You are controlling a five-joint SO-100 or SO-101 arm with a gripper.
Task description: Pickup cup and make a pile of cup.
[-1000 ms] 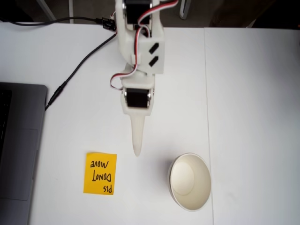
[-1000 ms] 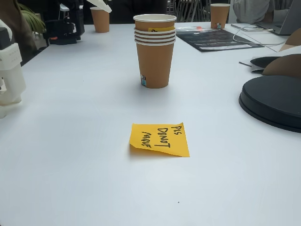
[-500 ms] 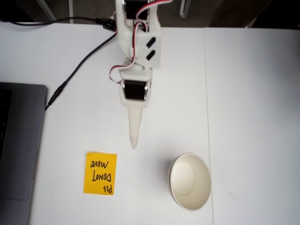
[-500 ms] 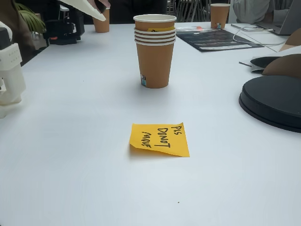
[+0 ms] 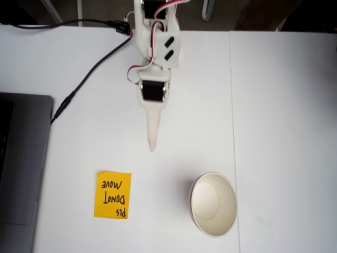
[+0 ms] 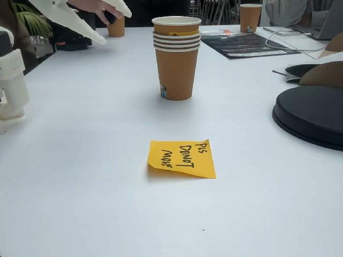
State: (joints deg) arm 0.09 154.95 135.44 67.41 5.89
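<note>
Hand (image 6: 115, 24) cropped at top, grip state unclear

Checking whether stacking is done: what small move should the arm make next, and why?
Probably draw the tool back toward its base and rest. The pile of cup already stands nested, with several rims showing, and the tool is open, empty and well apart from it.

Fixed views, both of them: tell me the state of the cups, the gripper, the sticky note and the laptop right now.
Pile of cups: upright on the table, nested, four rims showing, not held.
Gripper: fingers open, holding nothing, raised above the table, apart from the cups.
Sticky note: lying flat, writing up, one corner slightly lifted.
Laptop: lid open.
</note>
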